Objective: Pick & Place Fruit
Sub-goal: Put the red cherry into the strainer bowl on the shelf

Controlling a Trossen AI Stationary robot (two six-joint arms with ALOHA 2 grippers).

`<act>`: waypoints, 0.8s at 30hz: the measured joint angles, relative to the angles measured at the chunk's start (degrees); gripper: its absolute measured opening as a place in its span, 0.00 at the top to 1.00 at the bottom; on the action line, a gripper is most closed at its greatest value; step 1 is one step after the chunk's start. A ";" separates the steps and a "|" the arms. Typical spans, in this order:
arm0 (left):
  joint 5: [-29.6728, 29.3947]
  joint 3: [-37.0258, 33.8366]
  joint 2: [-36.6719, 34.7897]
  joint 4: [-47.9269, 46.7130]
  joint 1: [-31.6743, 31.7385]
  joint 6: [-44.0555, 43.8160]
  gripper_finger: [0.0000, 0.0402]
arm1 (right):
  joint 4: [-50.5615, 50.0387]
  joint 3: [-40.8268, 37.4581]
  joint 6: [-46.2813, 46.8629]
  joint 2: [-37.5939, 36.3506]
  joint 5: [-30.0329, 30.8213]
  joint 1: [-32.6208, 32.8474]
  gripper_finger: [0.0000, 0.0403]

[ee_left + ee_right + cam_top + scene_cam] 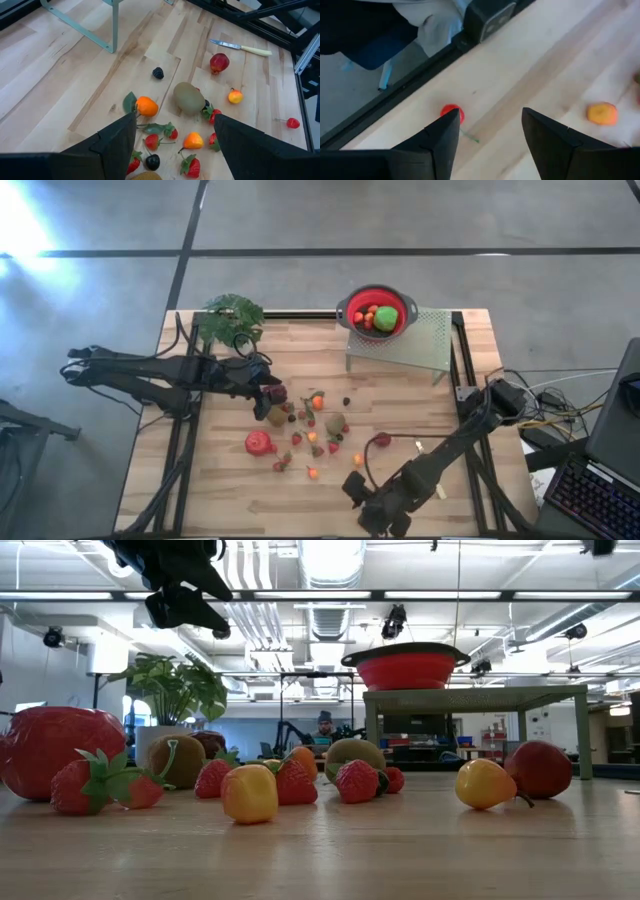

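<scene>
grey concrete floor surrounds a pale wooden table. a red bowl holding some fruit sits on a metal stand. most fruit lies scattered mid-table. left gripper hovers spread above it; right gripper, jaws apart, sits over a small red cherry near the table's front edge.

A robotics lab: exposed ceiling ducts, polished concrete floor, a person at distant workstations.
</scene>
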 joint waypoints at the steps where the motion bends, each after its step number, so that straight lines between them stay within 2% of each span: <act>1: -0.02 0.00 0.00 -0.02 -0.02 0.00 0.32 | -0.01 0.28 0.09 0.75 -0.23 0.13 0.47; 9: -0.01 0.00 0.00 -0.03 0.00 0.00 0.32 | -2.32 2.44 0.11 6.07 -0.51 1.19 0.51; 19: -0.01 0.00 0.00 -0.02 0.00 0.00 0.32 | -2.43 2.33 2.07 8.45 -0.51 1.44 0.57; 24: -0.02 0.00 0.00 0.02 -0.02 0.00 0.32 | -2.03 2.18 2.08 9.75 -0.49 1.44 0.57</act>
